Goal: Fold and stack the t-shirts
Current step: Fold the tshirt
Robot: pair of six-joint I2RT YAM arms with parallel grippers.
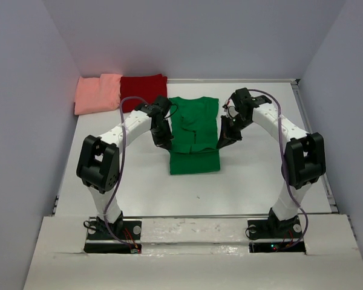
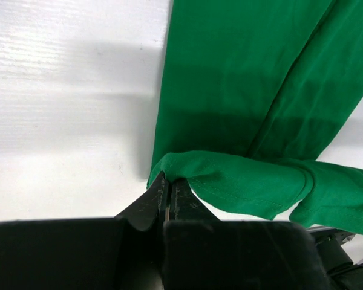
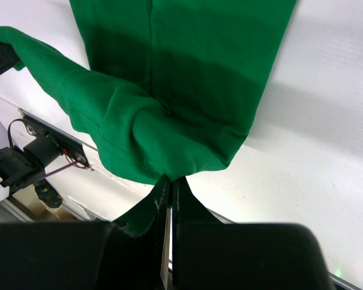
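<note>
White table (image 1: 260, 175), pale grey walls (image 1: 24, 90) all round. At the far left corner lie two shirts that look folded already: the pink t-shirt (image 1: 98, 92) and the dark red t-shirt (image 1: 144, 90). They sit side by side with their edges touching, not one on top of the other.

The green t-shirt (image 1: 193, 134) is in the middle of the table. It is a long narrow shape, so I think its sides are tucked in. It is not done yet. The left gripper (image 2: 169, 186) has its jaws pressed together on a bit of green cloth at the shirt's left side. The right gripper (image 3: 171, 183) does the same on the right side, pinching a bunched corner. A rolled edge of cloth runs from one claw to the other and is held up off the table (both wrist views show it lifted). The rest of the shirt lies flat.

So how far along is the job? I would say about the middle. Two shirts look folded and one is half folded. What is left, I think, is to lay the held edge over so the green t-shirt gets shorter, let go, and then put all three in one pile. No pile is made yet. The green t-shirt lies near the dark red t-shirt and well apart from the pink t-shirt.
</note>
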